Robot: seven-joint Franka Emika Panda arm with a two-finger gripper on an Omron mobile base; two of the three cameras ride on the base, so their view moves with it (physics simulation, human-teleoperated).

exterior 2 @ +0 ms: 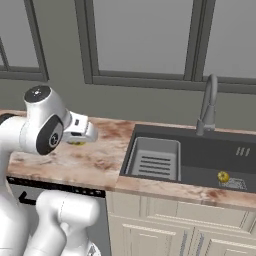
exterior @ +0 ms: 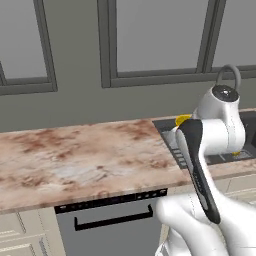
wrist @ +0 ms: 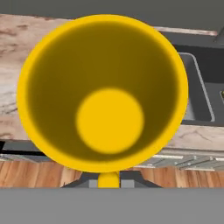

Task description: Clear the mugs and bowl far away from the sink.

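My gripper (wrist: 108,180) is shut on a plain yellow mug (wrist: 105,92), and the hand view looks straight down into its open mouth. In the right base view the mug (exterior 2: 76,143) peeks out under the white hand, high over the marbled counter (exterior 2: 95,160), a little left of the sink (exterior 2: 210,155). In the left base view a sliver of the mug (exterior: 182,120) shows behind the arm, by the sink's (exterior: 170,134) far left corner. The mug hangs well above the counter. The bowl is out of view.
A ribbed grey rack (exterior 2: 155,161) lies in the sink's left half, and a small yellow thing (exterior 2: 223,176) lies on its floor at the right. The curved faucet (exterior 2: 209,107) rises behind the basin. Bare counter (exterior: 75,160) stretches left, with a dishwasher front (exterior: 110,225) below.
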